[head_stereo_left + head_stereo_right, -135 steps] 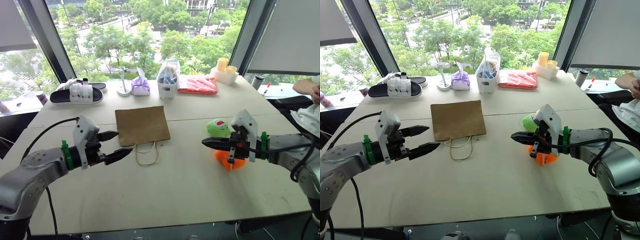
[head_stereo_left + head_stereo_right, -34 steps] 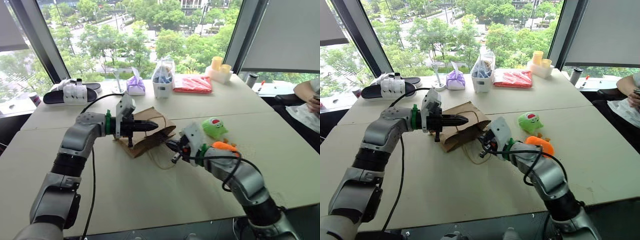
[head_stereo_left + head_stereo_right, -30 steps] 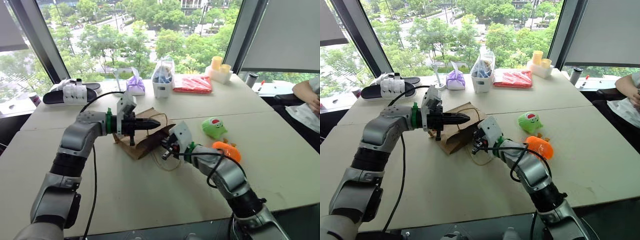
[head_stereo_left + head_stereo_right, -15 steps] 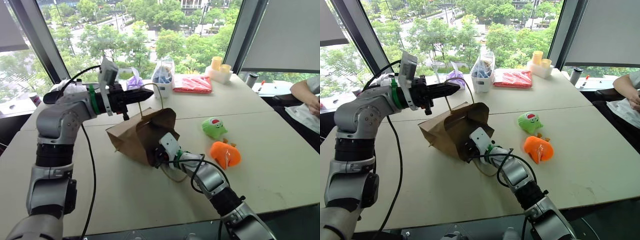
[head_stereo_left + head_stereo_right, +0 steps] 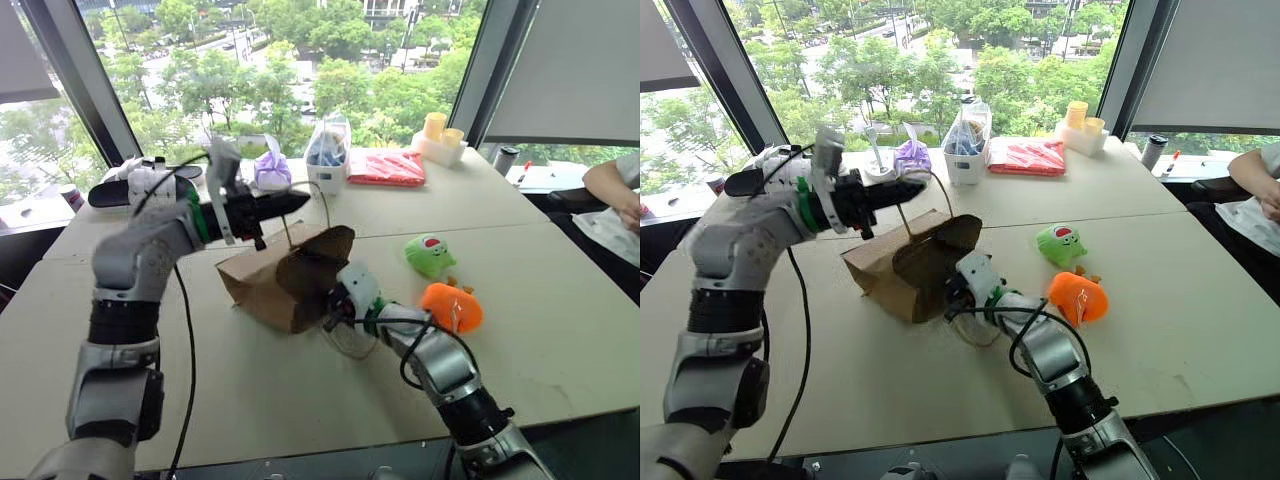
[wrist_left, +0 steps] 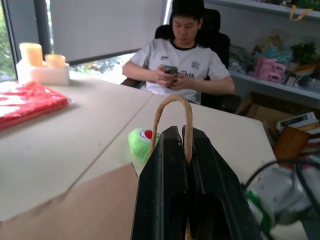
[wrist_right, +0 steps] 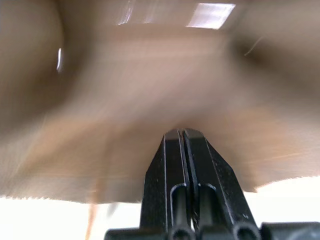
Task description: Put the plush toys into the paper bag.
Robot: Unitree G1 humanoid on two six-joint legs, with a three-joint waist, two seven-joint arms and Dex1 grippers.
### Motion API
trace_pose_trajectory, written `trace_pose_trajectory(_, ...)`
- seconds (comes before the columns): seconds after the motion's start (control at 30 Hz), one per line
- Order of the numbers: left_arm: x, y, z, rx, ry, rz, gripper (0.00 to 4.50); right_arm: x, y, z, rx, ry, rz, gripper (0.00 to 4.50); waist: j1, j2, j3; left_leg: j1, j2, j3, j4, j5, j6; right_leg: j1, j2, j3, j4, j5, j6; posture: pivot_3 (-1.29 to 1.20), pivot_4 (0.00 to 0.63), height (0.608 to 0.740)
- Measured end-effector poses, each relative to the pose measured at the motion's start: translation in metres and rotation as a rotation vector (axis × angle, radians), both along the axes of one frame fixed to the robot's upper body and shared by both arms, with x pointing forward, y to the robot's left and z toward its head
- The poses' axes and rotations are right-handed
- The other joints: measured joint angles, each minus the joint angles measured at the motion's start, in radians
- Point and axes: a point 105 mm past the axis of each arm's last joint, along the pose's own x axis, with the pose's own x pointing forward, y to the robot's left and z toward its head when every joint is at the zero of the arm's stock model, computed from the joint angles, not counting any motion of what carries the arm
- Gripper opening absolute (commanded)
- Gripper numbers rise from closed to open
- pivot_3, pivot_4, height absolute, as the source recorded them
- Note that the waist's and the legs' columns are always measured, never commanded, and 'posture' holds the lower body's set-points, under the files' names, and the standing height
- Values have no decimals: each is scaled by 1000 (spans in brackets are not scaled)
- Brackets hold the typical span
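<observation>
The left end effector [image 6: 186, 145] pinches a cord handle [image 6: 172, 120], lifting the paper bag [image 5: 285, 275] on the desk [image 5: 560, 330] so its mouth gapes; the right end effector [image 5: 952, 290], pressed together, props the opening. Plush toys [image 5: 432, 255] lie beside it.

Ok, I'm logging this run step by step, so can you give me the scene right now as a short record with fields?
paper bag: on the table, mouth open toward the toys, lifted by one cord handle
left gripper: jaws shut on the cord handle
right gripper: jaws shut, at the bag's mouth
green toy: on the table, outside the bag
orange toy: on the table, outside the bag
toys bagged: none
</observation>
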Motion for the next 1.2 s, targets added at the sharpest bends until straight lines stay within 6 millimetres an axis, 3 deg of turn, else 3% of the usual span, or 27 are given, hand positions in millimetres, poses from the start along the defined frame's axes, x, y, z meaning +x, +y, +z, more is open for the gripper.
trace_pose_trajectory(0.07, -1, -2, 1, -3, -11, 0, 64, -7, -16, 20, 14, -30, -27, 0, 1, 0, 0, 0, 0, 0, 0, -1, 3, 0, 0, 0, 0, 0, 0, 0, 150, 740)
trace_pose_trajectory(0.17, -4, -5, 4, -7, -36, -14, 0, -19, -50, 31, 2, -10, -84, 916, 4, 0, 0, 0, 0, 0, 0, -3, 5, 1, 0, 0, -1, 0, 0, 0, 150, 740)
trace_pose_trajectory(0.3, -5, -7, 4, -14, -40, -22, 0, -31, -115, 39, -77, 30, -237, 2925, 5, 0, 0, 0, 0, 2, 0, -3, 6, 3, 0, 0, -3, 0, 0, 0, 150, 740)
trace_pose_trajectory(0.4, -7, -13, 3, -21, -36, -41, 0, -35, -141, 45, -91, 38, -308, 4444, 1, 0, 0, 1, 0, 4, 0, -3, 6, 3, 0, 0, -2, 0, 0, 0, 150, 740)
trace_pose_trajectory(0.53, -8, -17, 0, -12, -31, -55, 0, -43, -160, 14, -131, 161, -349, 4444, 2, 0, 0, 1, 0, 5, 0, -3, 6, 3, 0, 0, -2, 0, 0, 0, 150, 740)
trace_pose_trajectory(0.7, -8, -17, -3, -13, -32, -54, 0, -42, -163, -24, -113, 255, -335, 4444, 3, 0, 0, 1, 0, 5, 1, -3, 6, 3, 0, 0, -2, 0, 0, 0, 150, 740)
trace_pose_trajectory(0.87, -8, -17, -4, -15, -37, -47, 0, -31, -165, -40, -138, 230, -339, 4444, 3, -1, 0, 2, 0, 5, 2, -3, 6, 4, 0, 0, -2, 0, 0, 0, 150, 740)
trace_pose_trajectory(1.03, -9, -16, -1, -8, -55, -31, 0, -2, -172, -45, -332, 79, -352, 4444, -1, -1, 0, 4, 0, 5, 2, -3, 6, 6, 0, 0, -3, 0, 0, 0, 150, 740)
trace_pose_trajectory(1.13, -10, -16, 0, -7, -63, -29, 0, 6, -170, -45, -390, 24, -333, 3621, 0, -2, -1, 5, 0, 5, 2, -3, 6, 8, 0, 0, -3, 0, 0, 0, 150, 740)
trace_pose_trajectory(1.2, -11, -17, 1, -6, -68, -25, 0, 7, -171, -47, -408, 12, -333, 2597, 1, -2, -1, 5, 0, 5, 2, -3, 5, 8, 0, 0, -3, 0, 0, 0, 150, 740)
